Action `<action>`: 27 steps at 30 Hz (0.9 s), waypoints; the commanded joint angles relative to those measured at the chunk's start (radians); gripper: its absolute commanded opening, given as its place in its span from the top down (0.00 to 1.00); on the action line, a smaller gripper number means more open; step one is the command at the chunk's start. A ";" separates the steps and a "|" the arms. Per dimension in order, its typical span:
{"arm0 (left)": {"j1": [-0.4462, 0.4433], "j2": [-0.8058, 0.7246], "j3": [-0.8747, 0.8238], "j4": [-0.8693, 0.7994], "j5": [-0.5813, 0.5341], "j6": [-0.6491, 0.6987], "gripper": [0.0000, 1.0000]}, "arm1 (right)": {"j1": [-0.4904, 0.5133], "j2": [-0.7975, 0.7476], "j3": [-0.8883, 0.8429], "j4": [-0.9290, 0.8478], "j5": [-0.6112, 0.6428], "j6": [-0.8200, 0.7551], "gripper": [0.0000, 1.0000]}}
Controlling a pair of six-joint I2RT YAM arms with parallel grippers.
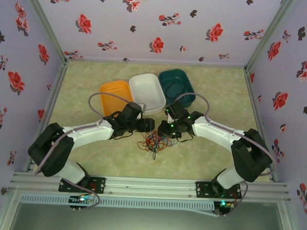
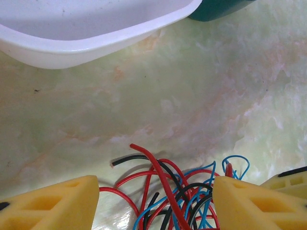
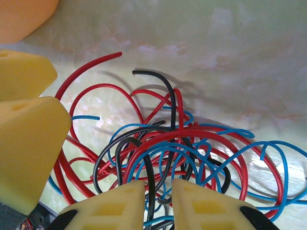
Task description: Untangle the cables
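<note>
Separating the tangle: step in hand, by judgement, at an early stage, with 1 dark strand already lying apart in the teal tray.

Desk [image 1: 221,93]: pale green, marbled. Carries 3 trays along the far side: orange tray [image 1: 115,94], white tray [image 1: 147,89], teal tray [image 1: 176,81].

Left claw [image 2: 156,199]: released, jaws wide apart on either side of the heap, low over the desk.

Right claw [image 3: 158,194]: jaws nearly together, with 1 black strand [image 3: 151,187] running into the narrow gap. Cannot tell whether pinched or merely threaded through.

Cables [image 1: 154,142]: 1 loose knot of red, blue and black wire. Located on the desk near its middle, on the near side of the white tray and apart from it, directly between both claws. Thin and springy in look, looped over and through one another, with several cut ends poking out free.

Next move, as a judgement:
1. Close the left claw on 1 outer red strand [image 2: 156,165] only.
2. Anchor the rest with the right claw.
3. Draw apart slowly, watching for neighbouring loops dragging along.
4. Avoid clamping several strands at once.
</note>
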 commanded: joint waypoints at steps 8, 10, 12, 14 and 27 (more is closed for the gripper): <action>-0.007 0.027 -0.019 0.028 0.009 -0.007 0.44 | 0.011 0.021 0.004 0.025 -0.015 0.010 0.90; -0.008 0.033 -0.019 0.026 0.010 -0.007 0.48 | 0.009 0.008 0.017 -0.002 0.007 -0.003 0.94; -0.008 0.040 -0.016 0.021 0.009 -0.007 0.53 | 0.009 -0.010 0.036 -0.052 0.041 -0.028 0.95; -0.007 0.045 -0.014 0.015 0.009 -0.006 0.59 | 0.007 -0.032 0.051 -0.096 0.074 -0.047 0.98; -0.006 0.061 -0.005 -0.032 -0.006 -0.002 0.94 | -0.043 -0.188 0.103 -0.192 0.165 -0.103 1.00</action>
